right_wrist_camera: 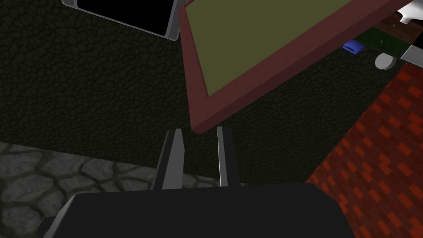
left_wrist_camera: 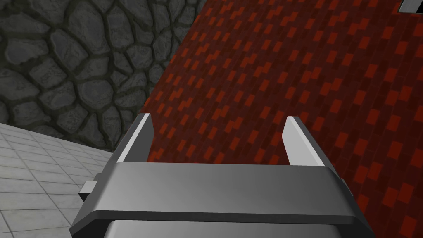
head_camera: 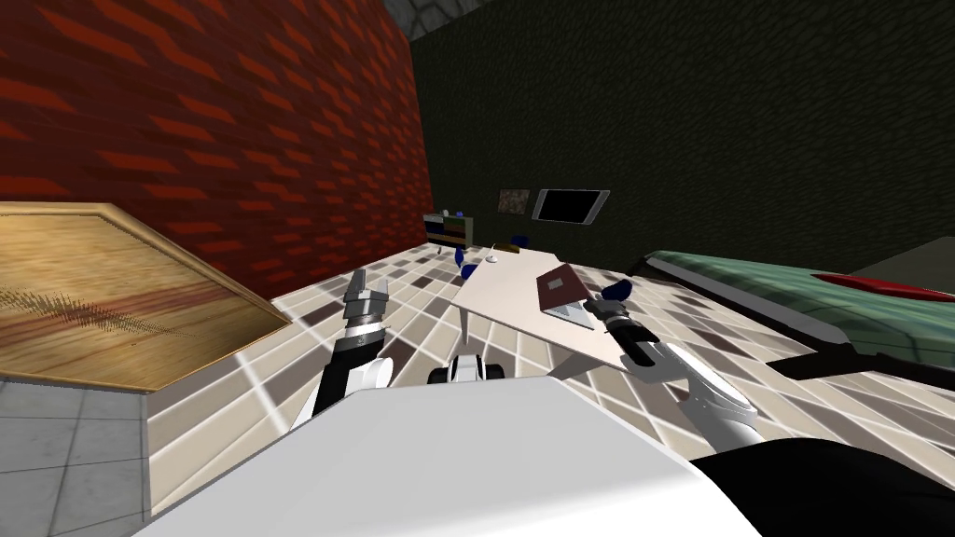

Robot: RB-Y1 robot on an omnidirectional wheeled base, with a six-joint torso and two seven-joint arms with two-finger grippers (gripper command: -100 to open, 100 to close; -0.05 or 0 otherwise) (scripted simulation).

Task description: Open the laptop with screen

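A laptop sits on the white table (head_camera: pixel 504 298), its dark red lid (head_camera: pixel 560 284) raised partway over the grey base (head_camera: pixel 571 314). My right gripper (head_camera: pixel 593 303) reaches to the laptop's near right edge. In the right wrist view the lid (right_wrist_camera: pixel 248 45) shows a dark red frame around an olive screen. The lid's lower corner hangs right at the tips of my right gripper (right_wrist_camera: pixel 198 129). Its fingers (right_wrist_camera: pixel 175 157) stand a narrow gap apart, with nothing visibly pressed between them. My left gripper (head_camera: pixel 368 282) is lifted left of the table, open (left_wrist_camera: pixel 219 124) and empty.
A large wooden panel (head_camera: pixel 112 289) stands close on the left. A green bed (head_camera: pixel 793 289) runs along the right. Blue chairs (head_camera: pixel 463 256) stand around the table, one (head_camera: pixel 615 291) beside my right hand. A shelf (head_camera: pixel 448 227) and a dark wall screen (head_camera: pixel 569 205) lie beyond.
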